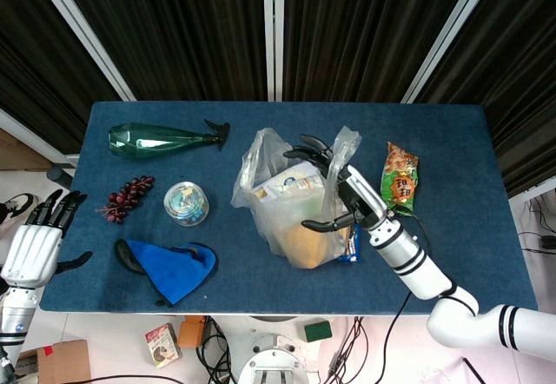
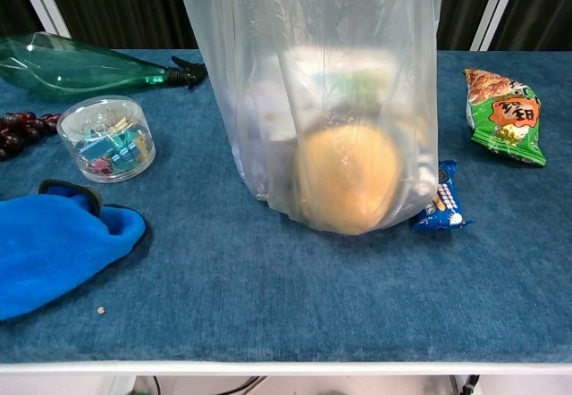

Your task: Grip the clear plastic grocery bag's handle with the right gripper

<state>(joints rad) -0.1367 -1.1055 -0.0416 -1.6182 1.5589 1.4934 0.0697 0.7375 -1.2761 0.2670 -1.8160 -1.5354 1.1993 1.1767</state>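
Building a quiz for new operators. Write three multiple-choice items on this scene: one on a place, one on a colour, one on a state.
1. Where does the snack pack lie?
A. right of the bag in the head view
B. inside the bag
C. on the cloth

2. What colour is the cloth?
A. red
B. blue
C. yellow

3. How is the left hand?
A. holding the bottle
B. pressing on the grapes
C. holding nothing, off the table's edge

Answers:
1 A: the pack lies on the table, clear of the bag.
2 B: the cloth shows bright blue in both views.
3 C: the left hand hangs beside the table with its fingers apart, away from the bottle and grapes, while the right hand is at the bag's handle.
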